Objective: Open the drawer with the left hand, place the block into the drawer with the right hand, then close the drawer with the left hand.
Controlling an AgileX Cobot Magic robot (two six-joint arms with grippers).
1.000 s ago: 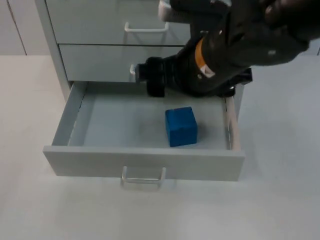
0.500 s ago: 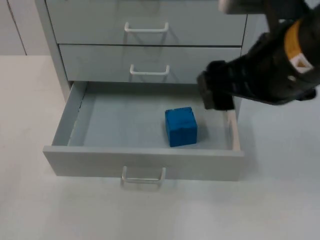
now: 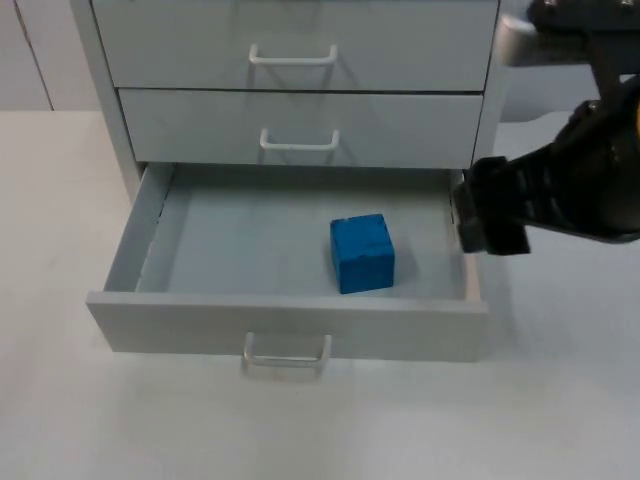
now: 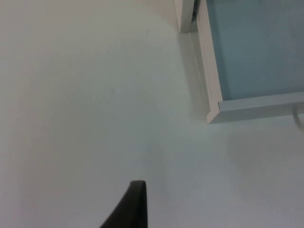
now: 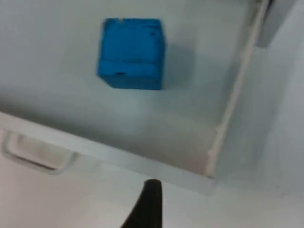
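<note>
Blue block (image 3: pixel 362 252): sitting on the floor of the open bottom drawer (image 3: pixel 287 322), right of centre, near the front panel.
Right gripper (image 3: pixel 487 221): hovering at the drawer's right side rail, beside and above the block, not touching it; finger spread cannot be told.
Left gripper (image 4: pixel 129 209): waiting over bare white table (image 4: pixel 85 104), off the drawer's front left corner; finger spread cannot be told.
Cabinet (image 3: pixel 295 80): its two upper drawers are sitting closed.
</note>
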